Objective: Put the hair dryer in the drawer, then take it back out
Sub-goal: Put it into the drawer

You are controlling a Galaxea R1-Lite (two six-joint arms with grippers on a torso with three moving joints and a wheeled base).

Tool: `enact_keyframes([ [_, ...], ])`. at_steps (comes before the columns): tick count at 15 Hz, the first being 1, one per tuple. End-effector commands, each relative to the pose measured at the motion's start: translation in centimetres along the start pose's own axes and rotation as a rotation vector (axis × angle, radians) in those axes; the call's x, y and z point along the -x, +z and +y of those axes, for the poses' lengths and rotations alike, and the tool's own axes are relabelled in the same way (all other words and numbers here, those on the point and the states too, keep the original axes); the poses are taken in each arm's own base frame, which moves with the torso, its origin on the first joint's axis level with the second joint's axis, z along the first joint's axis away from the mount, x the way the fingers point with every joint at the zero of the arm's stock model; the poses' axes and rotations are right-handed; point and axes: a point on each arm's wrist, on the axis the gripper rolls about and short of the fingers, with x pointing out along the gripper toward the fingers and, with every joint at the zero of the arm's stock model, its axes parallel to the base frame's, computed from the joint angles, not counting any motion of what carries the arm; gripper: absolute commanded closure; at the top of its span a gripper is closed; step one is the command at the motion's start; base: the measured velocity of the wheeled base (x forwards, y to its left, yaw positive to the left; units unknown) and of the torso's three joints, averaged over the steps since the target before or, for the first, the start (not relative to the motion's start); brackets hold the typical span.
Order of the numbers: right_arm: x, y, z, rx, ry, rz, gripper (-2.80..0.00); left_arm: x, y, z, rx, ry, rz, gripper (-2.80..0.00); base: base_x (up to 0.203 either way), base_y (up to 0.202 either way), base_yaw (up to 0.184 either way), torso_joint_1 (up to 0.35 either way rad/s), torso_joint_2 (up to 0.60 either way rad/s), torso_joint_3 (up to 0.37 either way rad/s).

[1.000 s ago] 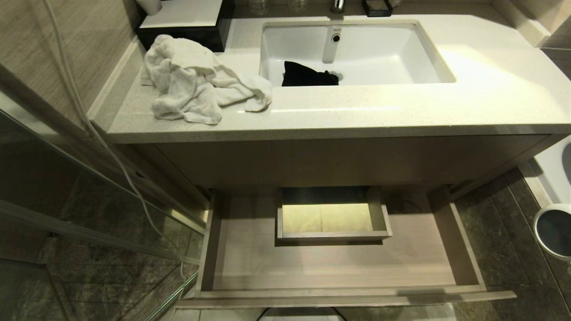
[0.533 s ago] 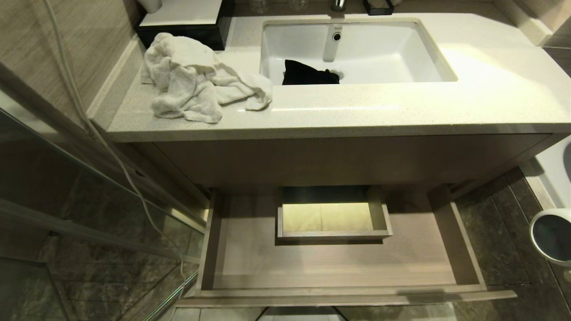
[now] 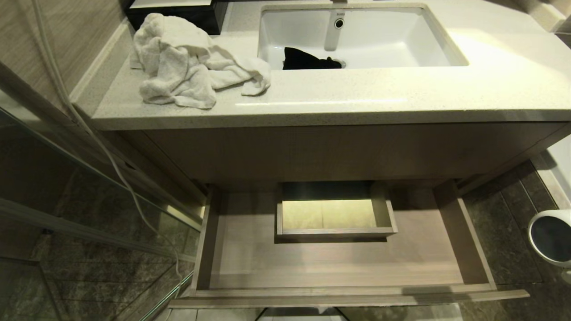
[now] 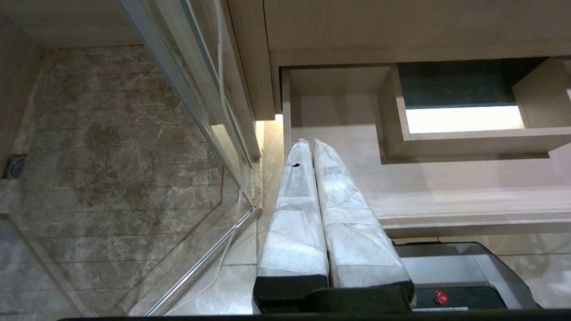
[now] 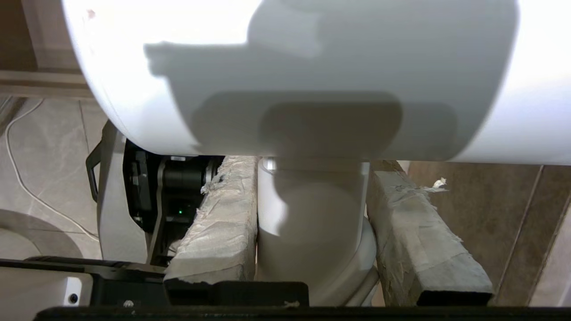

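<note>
Hair dryer [image 3: 551, 238] held clear of the open drawer [image 3: 339, 267], not yet placed.

From the head view, the drawer is seen pulled out below the counter [image 3: 401, 98], its floor bare around the boxed cutout [image 3: 335, 214]; the dryer's grey round end is seen past the drawer's right side, over the floor. From the left wrist view, the left gripper [image 4: 308, 147] is seen pressed together and holding nothing, beside the drawer's left front corner. From the right wrist view, the right gripper [image 5: 312, 232] is seen clamped on the dryer's handle, the barrel left free, presumably so it can be lowered in.
</note>
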Motion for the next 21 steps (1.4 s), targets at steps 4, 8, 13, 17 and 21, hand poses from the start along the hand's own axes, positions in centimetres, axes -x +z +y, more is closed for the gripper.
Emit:
enact_keyframes([
  [4,-0.2,-0.81,0.2,0.019,0.011,0.015,0.0,-0.01,-0.04,0.0,0.0,0.0,0.001,0.0,0.0,0.0,0.0,-0.252,0.49,0.24],
  [8,-0.17,-0.9,0.24,0.025,0.01,0.013,0.0,0.0,0.0,0.0,0.0,0.0,0.0,0.0,0.0,0.0,0.0,-0.289,0.55,0.257],
  [13,-0.36,-0.81,0.12,0.037,-0.001,-0.013,0.0,-0.01,-0.04,0.0,0.0,0.0,0.001,0.0,0.0,0.0,0.0,-0.276,0.53,0.242],
  [17,-0.54,-0.9,0.08,0.033,0.004,-0.004,0.0,-0.01,-0.04,0.0,0.0,0.0,0.001,0.0,0.0,0.0,0.0,-0.278,0.5,0.218],
  [21,-0.63,-0.63,-0.05,0.033,0.004,-0.002,0.0,-0.01,-0.04,0.0,0.0,0.0,0.001,0.0,0.0,0.0,0.0,-0.181,0.33,0.139],
])
